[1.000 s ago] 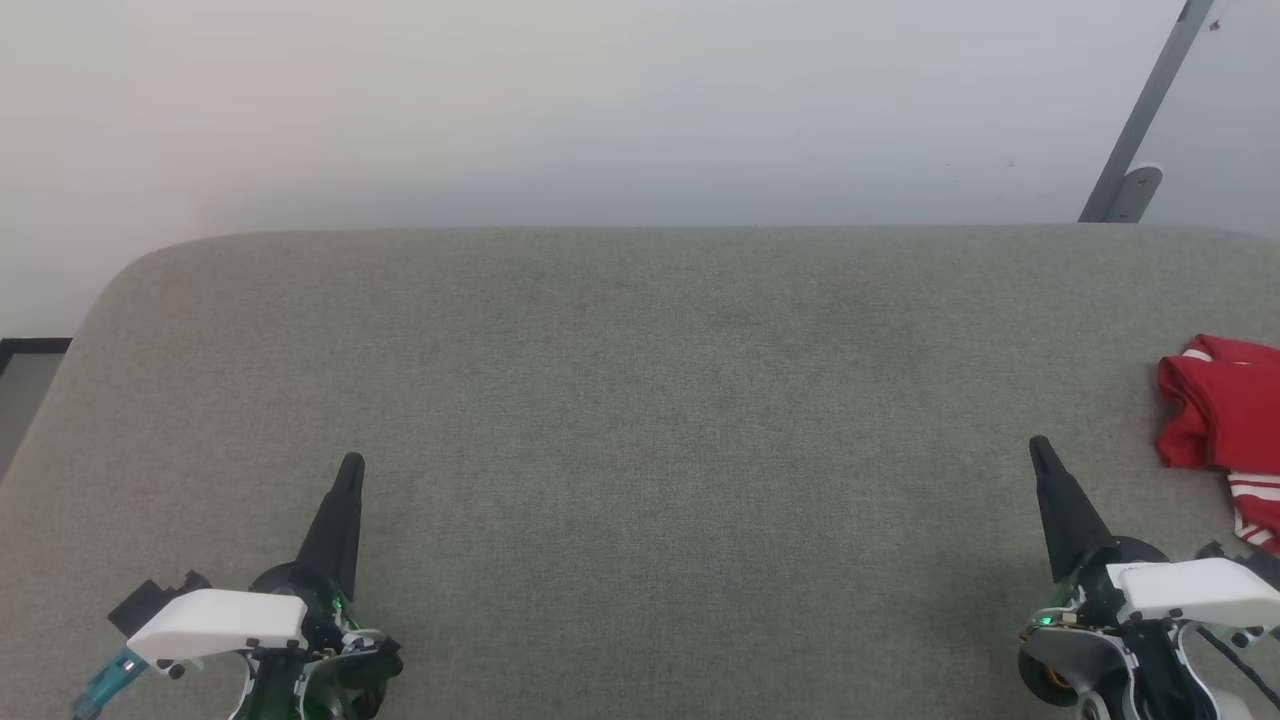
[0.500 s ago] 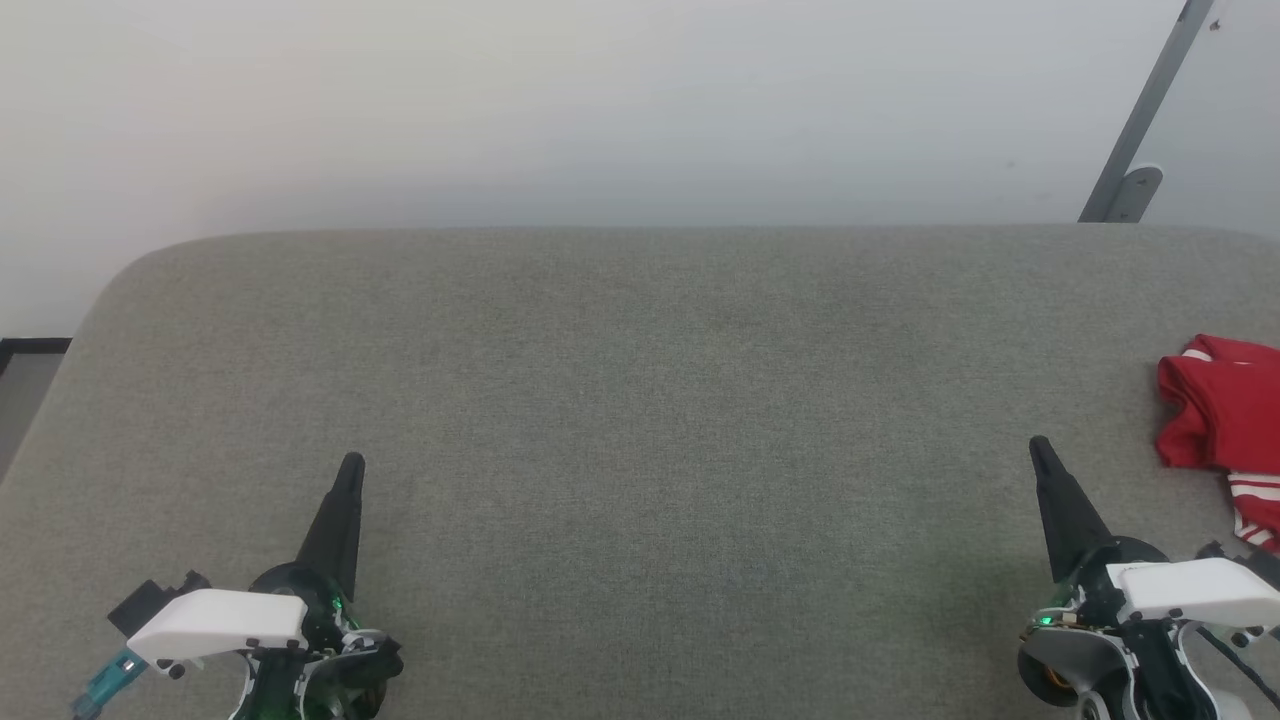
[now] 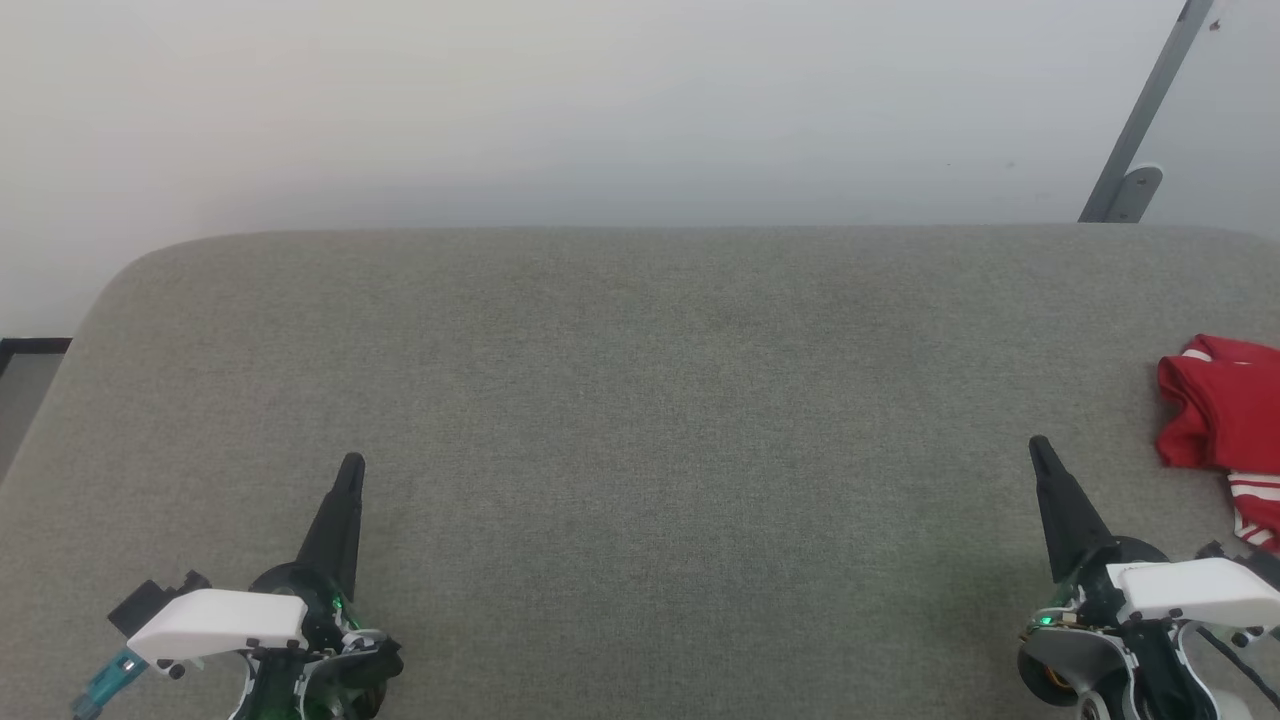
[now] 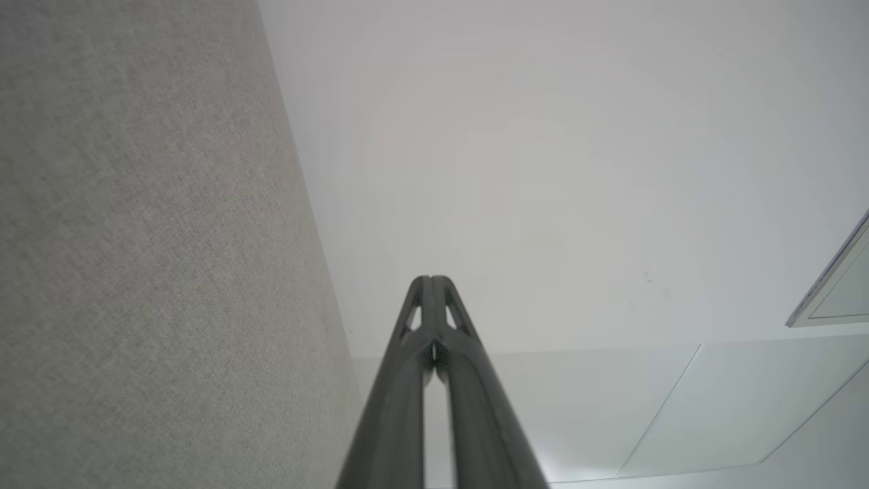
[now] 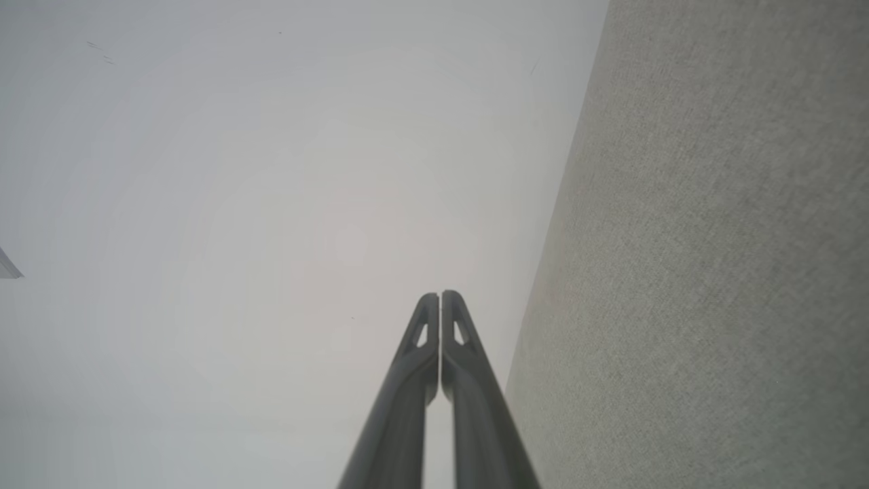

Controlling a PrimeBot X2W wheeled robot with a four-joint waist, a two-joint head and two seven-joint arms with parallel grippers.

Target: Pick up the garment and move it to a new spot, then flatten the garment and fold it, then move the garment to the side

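The garment (image 3: pixel 1222 425) is a crumpled red heap with red-and-white striped trim, lying at the far right edge of the head view and partly cut off by it. My right gripper (image 3: pixel 1040 447) rests at the lower right, shut and empty, its tip a short way left of the garment. At the lower left my left gripper (image 3: pixel 352 463) is likewise shut with nothing in it, far from the garment. In the left wrist view the left gripper (image 4: pixel 430 278) has both fingers pressed together, as does the right gripper (image 5: pixel 439 294) in the right wrist view.
A grey fabric surface (image 3: pixel 640 400) spreads across the head view, with a rounded far-left corner. Behind it stands a pale wall (image 3: pixel 600 100). A grey metal bracket (image 3: pixel 1135 150) leans at the upper right. A dark floor strip (image 3: pixel 30 345) shows at the left.
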